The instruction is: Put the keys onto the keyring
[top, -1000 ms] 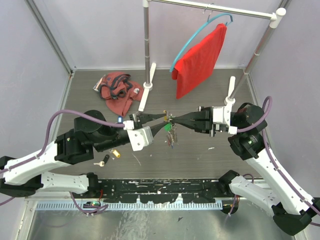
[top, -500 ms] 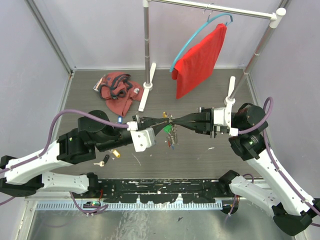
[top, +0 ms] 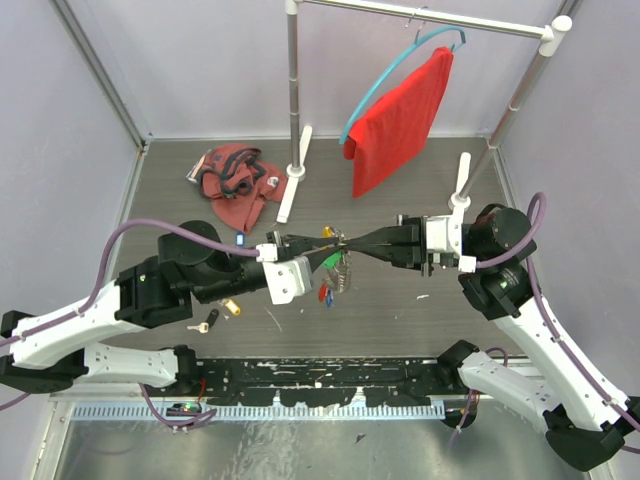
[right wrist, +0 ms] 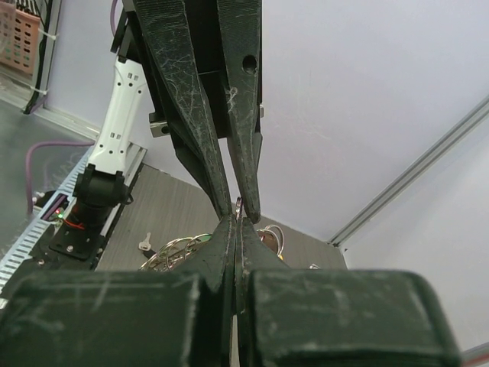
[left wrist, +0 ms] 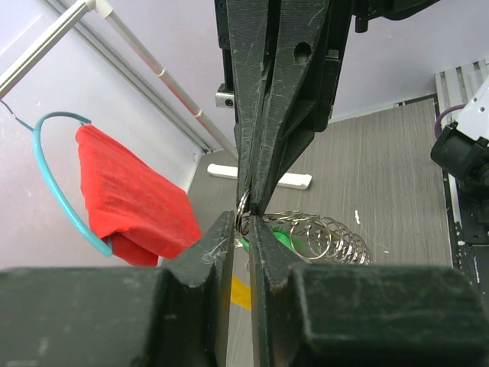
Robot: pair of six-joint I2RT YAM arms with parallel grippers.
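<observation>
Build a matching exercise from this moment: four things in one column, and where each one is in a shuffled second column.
Things
1. red cloth
2. crumpled garment
3. keyring
4. yellow-headed key

Places
A. lying on the table beside the left arm
B. hanging on the blue hanger
C. pinched where the left gripper and right gripper meet
D. heaped towards the table's far-left corner

Pairs: 1-B, 2-D, 3-C, 4-A

One keyring (top: 343, 266), three loose keys (top: 232, 307) (top: 210, 321), two cloths (top: 400, 120) (top: 235, 186), one hanger (top: 384, 86)
</observation>
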